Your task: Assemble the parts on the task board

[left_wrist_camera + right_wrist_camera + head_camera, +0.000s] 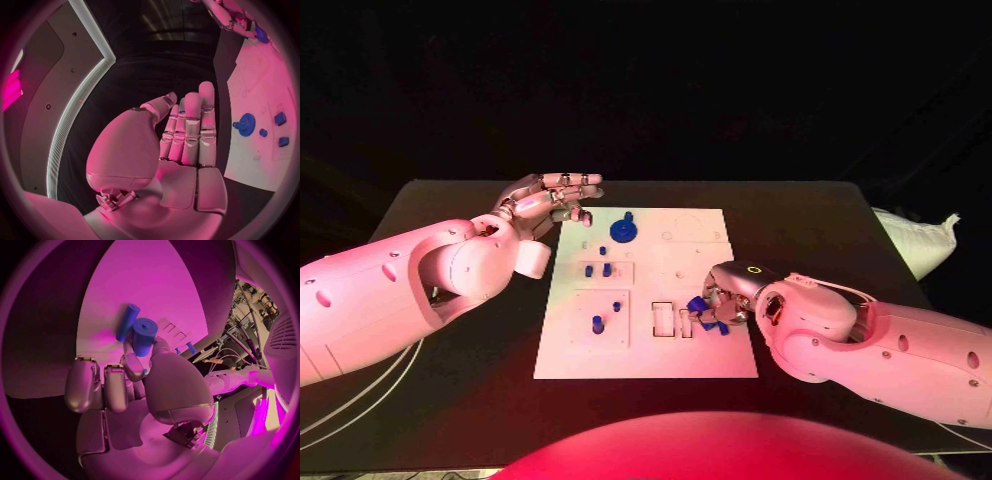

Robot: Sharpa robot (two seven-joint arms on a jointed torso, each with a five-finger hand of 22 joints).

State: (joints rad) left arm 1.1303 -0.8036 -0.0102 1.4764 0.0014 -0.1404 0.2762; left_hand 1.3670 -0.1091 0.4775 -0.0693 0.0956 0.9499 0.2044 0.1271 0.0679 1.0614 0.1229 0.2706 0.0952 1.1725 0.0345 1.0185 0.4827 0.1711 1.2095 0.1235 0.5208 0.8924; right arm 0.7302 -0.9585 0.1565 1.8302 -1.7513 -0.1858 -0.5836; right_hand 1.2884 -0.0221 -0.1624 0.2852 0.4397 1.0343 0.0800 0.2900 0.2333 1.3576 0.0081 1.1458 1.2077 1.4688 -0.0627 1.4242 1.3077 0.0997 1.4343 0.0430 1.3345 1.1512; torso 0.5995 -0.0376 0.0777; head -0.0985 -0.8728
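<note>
At the task board's (646, 350) right edge, the right hand (721, 296) pinches a blue cylindrical part (144, 336); the left hand (554, 196) hovers off the far-left corner, fingers extended, holding nothing.

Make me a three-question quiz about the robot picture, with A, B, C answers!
1. Where is the left hand?
A. beside the task board's far left corner
B. on the board's near edge
C. on the right arm

2. What colour is the gear?
A. yellow
B. blue
C. green

3. What is the right hand doing?
A. lying flat, holding nothing
B. holding a blue part
C. pointing upward

Answers: 1 A, the head view shows it off the board's far left corner. 2 B, it looks blue against the white board. 3 B, the right wrist view shows fingers around a blue cylinder.
</note>
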